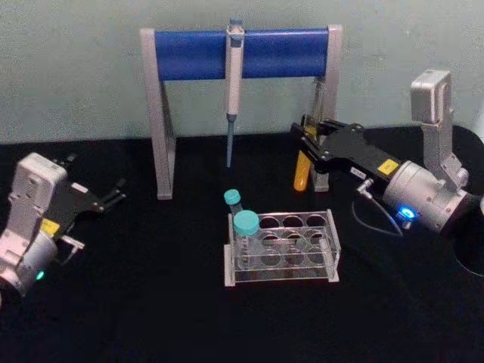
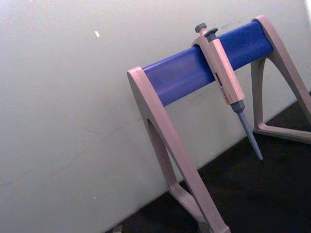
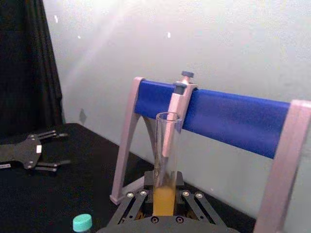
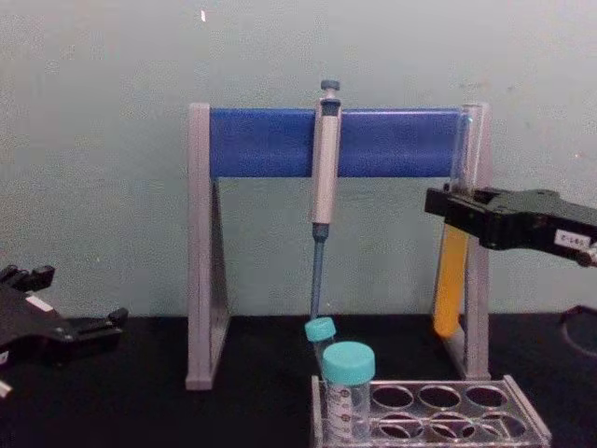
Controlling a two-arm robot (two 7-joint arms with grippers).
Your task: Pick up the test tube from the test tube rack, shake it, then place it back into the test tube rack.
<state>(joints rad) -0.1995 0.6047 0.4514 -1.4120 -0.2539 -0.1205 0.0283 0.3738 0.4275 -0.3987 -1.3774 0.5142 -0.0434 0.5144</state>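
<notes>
Holding the test tube (image 1: 302, 174) at 1 o'clock of the test tube rack (image 1: 330, 227), the right gripper (image 1: 306, 144) pinches it; the left gripper (image 1: 97, 178) idles, spread, at 9 o'clock. Right wrist view: uncapped, so hard shaking may spill liquid or strike the pipette stand (image 3: 228, 116). Chest view: long axis vertical, mouth toward 12 o'clock.

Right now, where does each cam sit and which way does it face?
Head: high, looking down at table; left hand open at left, right hand holding test tube behind test tube rack.
Chest: low, looking across; both hands at the edges.
Left wrist: faces pipette stand and wall.
Right wrist: looks along right hand at the test tube; left hand farther off.
Shared: pipette stand in all four.
</notes>
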